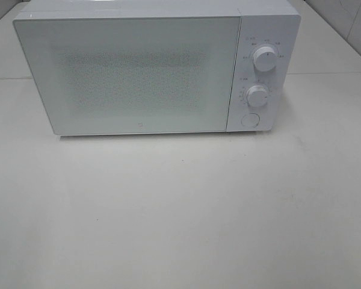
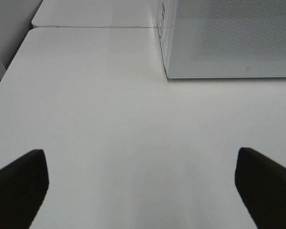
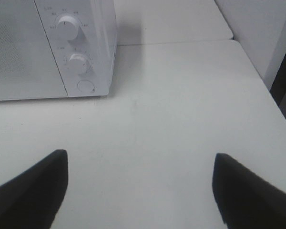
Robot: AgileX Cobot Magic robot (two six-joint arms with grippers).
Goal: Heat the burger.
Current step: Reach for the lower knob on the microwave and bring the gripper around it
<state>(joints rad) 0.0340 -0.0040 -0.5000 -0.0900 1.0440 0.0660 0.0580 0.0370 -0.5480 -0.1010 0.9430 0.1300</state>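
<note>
The burger cannot be seen in any view. The big white box-shaped microwave (image 1: 138, 72) fills the top of the high view. Its door is shut, and the milky, dotted glass hides whatever is inside. An upper round white knob (image 1: 265, 58), a lower round white knob (image 1: 257, 96) and a round white button (image 1: 249, 120) sit on its right side.

Neither arm shows in the high view. Each wrist view shows only two dark fingertips at the bottom corners, above the plain white table (image 1: 180, 217). The left gripper (image 2: 140, 160) is spread wide with nothing in it. The right gripper (image 3: 140, 160) is spread wide too, holding and touching nothing.
</note>
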